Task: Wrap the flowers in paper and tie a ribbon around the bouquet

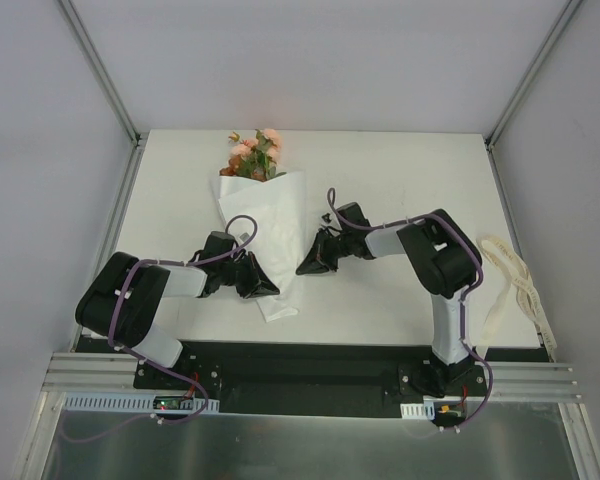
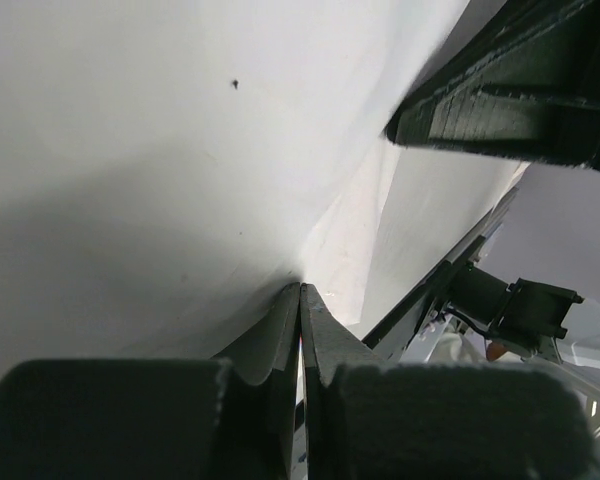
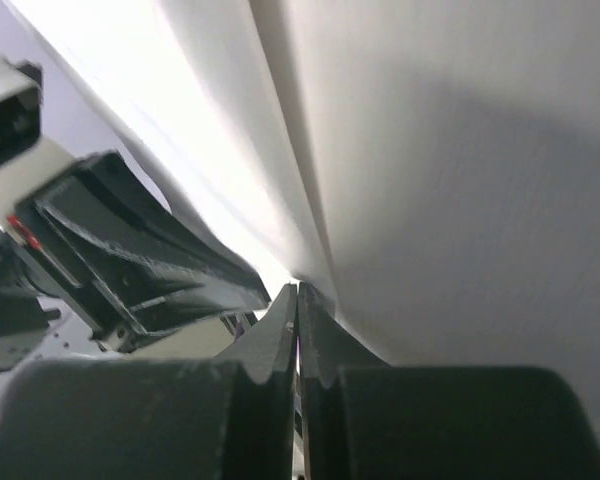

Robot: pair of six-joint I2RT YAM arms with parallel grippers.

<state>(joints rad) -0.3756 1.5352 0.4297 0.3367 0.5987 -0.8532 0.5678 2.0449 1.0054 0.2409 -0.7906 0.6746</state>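
- The left fingers (image 1: 259, 284) are seen at about 7 o'clock on the tabletop (image 1: 400, 190), over the narrow lower end of the paper (image 1: 265, 215).
- In the left wrist view the left fingers (image 2: 276, 340) are pressed together, clamped on a fold of the paper (image 2: 130, 150) that runs straight into their tips.
- The paper is rolled into a cone near the tabletop's middle, with its wide mouth toward 12 o'clock and its tip toward 6 o'clock.
- The flowers (image 1: 255, 155) stick out of the wide mouth at 12 o'clock, and their stems are hidden inside.
- The right fingers (image 1: 315, 262) are seen just at the cone's 3 o'clock edge, facing the left fingers.
- In the right wrist view the right fingers (image 3: 276, 340) are together, with their tips against a crease of the paper (image 3: 460, 150). Whether a layer is pinched between them cannot be told.
- The ribbon (image 1: 518, 280) lies loose at the tabletop's 3 o'clock edge, well apart from the cone.
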